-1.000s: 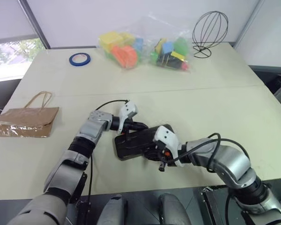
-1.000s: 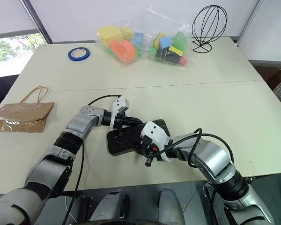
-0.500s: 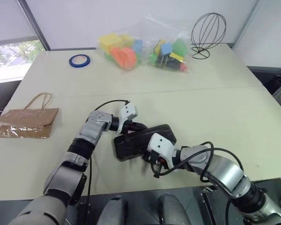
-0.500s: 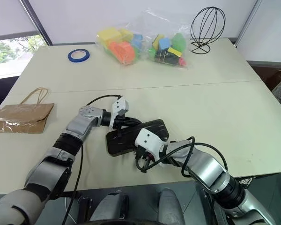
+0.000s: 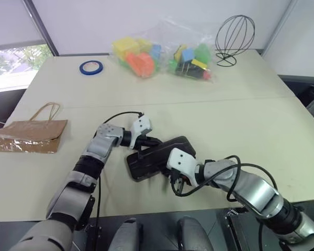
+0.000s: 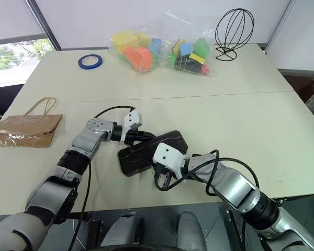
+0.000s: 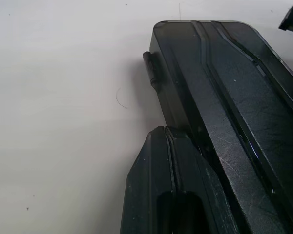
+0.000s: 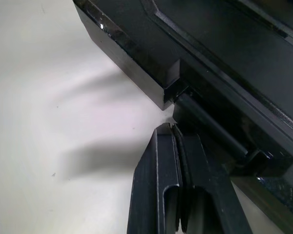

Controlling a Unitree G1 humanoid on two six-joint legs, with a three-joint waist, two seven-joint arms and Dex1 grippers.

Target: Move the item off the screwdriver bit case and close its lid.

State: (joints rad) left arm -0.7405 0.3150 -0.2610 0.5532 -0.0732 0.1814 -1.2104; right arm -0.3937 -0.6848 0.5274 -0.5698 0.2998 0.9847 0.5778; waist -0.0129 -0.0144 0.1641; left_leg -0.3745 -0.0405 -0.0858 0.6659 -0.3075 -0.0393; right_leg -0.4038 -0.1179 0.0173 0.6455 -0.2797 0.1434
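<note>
The dark grey screwdriver bit case lies near the table's front edge, with its smoky lid folded down over it. The lid's latch tab sticks out at the edge. My left gripper is shut, its tips pressed against the case's far left edge. My right gripper is shut too, with its fingertips at the latch along the case's near edge. The brown paper bag, the item, lies flat on the table far to the left, well apart from the case.
At the back of the table are a blue tape roll, two clear bags of colourful toys and a black wire stand. A black cable loops by each wrist.
My right gripper has slid left along the case's near edge and rolled. The case has turned a little on the table. The left gripper stays at the far edge.
</note>
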